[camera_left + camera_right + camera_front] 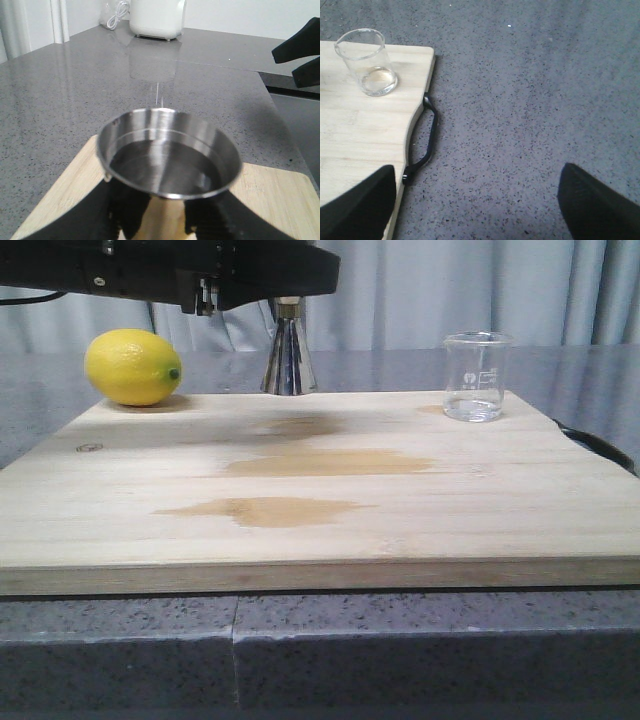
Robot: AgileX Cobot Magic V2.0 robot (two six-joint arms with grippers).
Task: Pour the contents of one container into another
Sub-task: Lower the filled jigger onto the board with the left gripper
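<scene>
The steel jigger (288, 358) is held upright above the back part of the wooden board (320, 520), its upper cone hidden behind my left arm (200, 270). In the left wrist view its open top cup (167, 155) fills the middle, slightly blurred. My left gripper (167, 222) is shut on the brass-toned waist below it. The clear glass beaker (476, 377) stands upright at the board's back right corner with a little clear liquid at the bottom. My right gripper (477, 200) is open and empty over the stone counter, right of the board, with the beaker (367, 62) ahead of it.
A yellow lemon (133, 367) lies at the board's back left corner. Darker wet patches (325, 462) mark the middle of the board. A black handle (422, 140) sticks out from the board's right edge. A white appliance (157, 17) stands far back on the counter.
</scene>
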